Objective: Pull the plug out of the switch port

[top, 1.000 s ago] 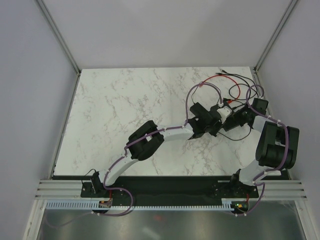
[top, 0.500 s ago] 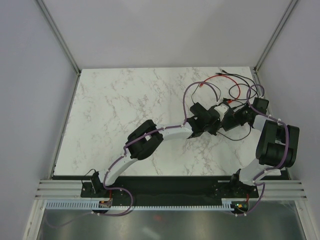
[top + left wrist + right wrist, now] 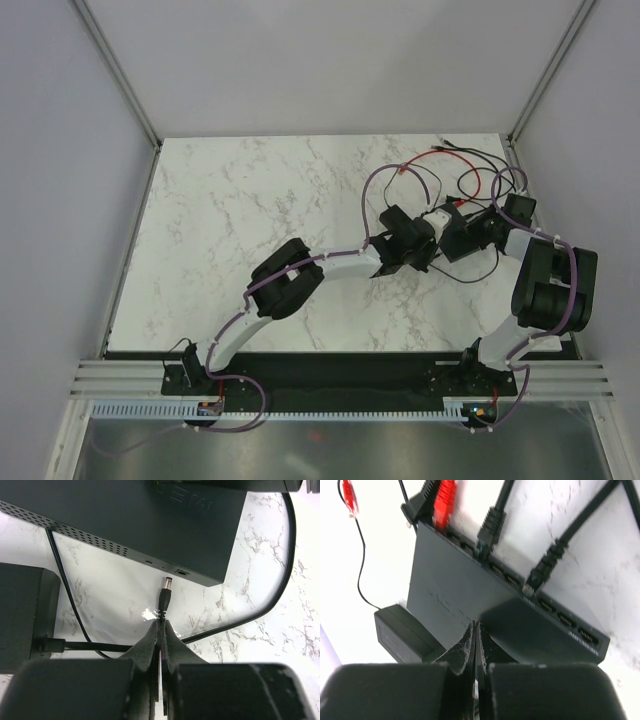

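White marble, veined in grey, made up the table (image 3: 250,220); across it the left arm (image 3: 290,280) reached from its base toward the far right, while the right arm (image 3: 550,285) folded in from the right edge, so that the two wrists met near the same spot.

The flat matte-black switch box (image 3: 465,595) lay on the marble between them; a row of sockets ran along one edge, and the opposite edge was perforated. A black power adapter (image 3: 22,615) sat just beside the box, with a thin cord (image 3: 65,590) running from it; a thicker black cable (image 3: 287,565) curved round the box's corner. Two black network leads (image 3: 491,522) and a red connector (image 3: 445,500) were seated in the socket row.

The right gripper (image 3: 475,627) had its fingers drawn together with nothing between them, tips over the top face of the box; whether they pressed on it I could not tell. The left gripper (image 3: 160,625) was closed tight on the rear of the plug (image 3: 165,592), its barrel pointing at the box.

The plug's metal tip stood just clear of the switch port (image 3: 181,572), a small round socket in the perforated edge near the corner; plug and port were apart, not touching.
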Controlling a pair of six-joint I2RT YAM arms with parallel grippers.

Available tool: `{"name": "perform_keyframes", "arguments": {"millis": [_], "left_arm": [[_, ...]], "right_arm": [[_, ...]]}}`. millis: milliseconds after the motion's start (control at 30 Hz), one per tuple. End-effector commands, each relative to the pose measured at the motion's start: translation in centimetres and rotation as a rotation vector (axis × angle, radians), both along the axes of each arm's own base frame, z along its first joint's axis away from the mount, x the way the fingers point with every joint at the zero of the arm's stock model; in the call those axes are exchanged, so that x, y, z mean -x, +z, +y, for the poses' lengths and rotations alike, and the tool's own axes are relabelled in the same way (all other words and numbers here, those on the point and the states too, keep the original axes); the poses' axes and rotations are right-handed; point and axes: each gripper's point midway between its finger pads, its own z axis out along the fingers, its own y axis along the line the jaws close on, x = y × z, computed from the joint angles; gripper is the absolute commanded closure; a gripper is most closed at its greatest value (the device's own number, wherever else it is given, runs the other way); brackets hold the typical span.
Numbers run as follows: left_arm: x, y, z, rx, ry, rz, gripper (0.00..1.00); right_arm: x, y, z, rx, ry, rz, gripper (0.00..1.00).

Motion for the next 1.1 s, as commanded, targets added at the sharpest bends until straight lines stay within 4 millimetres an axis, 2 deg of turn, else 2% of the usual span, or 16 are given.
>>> {"name": "perform_keyframes", "arguments": {"millis": [0,133,233,267,333,367,433,467,500,667,800,867,900,933,1000,1067], "left_arm": [[0.4,-1.9,2.1,-0.076,0.048,0.059,0.98],[-0.3,1.0,1.4,-0.034,0.047,0.015,0.98],[-0.6,2.4,1.8,-0.031,0.057,-0.010,0.98],[-0.6,3.8,1.9,-0.014,0.061,-0.022,0.98],[-0.5,4.8,2.4,-0.006,0.072,-0.027,0.98],[-0.6,6.8,2.6,0.018,0.083,-0.046,0.98],[-0.4,7.9,3.4,0.019,0.090,-0.057,0.98],[-0.5,10.2,3.8,0.046,0.104,-0.080,0.98],[-0.3,10.2,4.5,0.035,0.111,-0.081,0.98],[-0.3,13.7,7.3,0.028,0.159,-0.137,0.98],[-0.1,15.4,11.1,-0.009,0.229,-0.147,0.98],[-0.3,16.2,12.8,-0.010,0.267,-0.157,0.98],[0.1,15.3,13.8,-0.033,0.270,-0.147,0.98],[0.1,16.9,14.7,-0.007,0.280,-0.158,0.98],[0.5,16.5,15.9,-0.020,0.285,-0.153,0.98],[0.6,17.6,17.0,-0.001,0.297,-0.162,0.98]], "right_arm": [[6.3,-7.1,-1.2,0.095,-0.028,0.311,0.97],[6.3,-7.0,-1.2,0.096,-0.025,0.309,0.97],[6.2,-6.9,-1.2,0.097,-0.016,0.304,0.97],[6.2,-6.7,-1.2,0.099,-0.014,0.300,0.97],[6.1,-6.4,-1.3,0.107,-0.014,0.291,0.97],[6.0,-6.3,-1.3,0.109,-0.014,0.290,0.97],[6.0,-6.4,-1.4,0.113,-0.011,0.290,0.97],[6.1,-6.4,-1.3,0.112,-0.007,0.295,0.97],[6.1,-6.5,-1.4,0.114,-0.006,0.297,0.97],[6.1,-6.4,-1.6,0.129,-0.003,0.298,0.96],[5.9,-6.0,-1.7,0.138,0.005,0.294,0.96],[5.5,-5.3,-1.6,0.141,0.018,0.271,0.95],[5.3,-5.0,-1.4,0.140,0.032,0.260,0.94],[4.8,-4.3,-1.4,0.145,0.038,0.238,0.93],[4.5,-3.5,-0.8,0.157,0.076,0.221,0.90],[3.7,-1.9,0.4,0.181,0.128,0.192,0.84]]}}
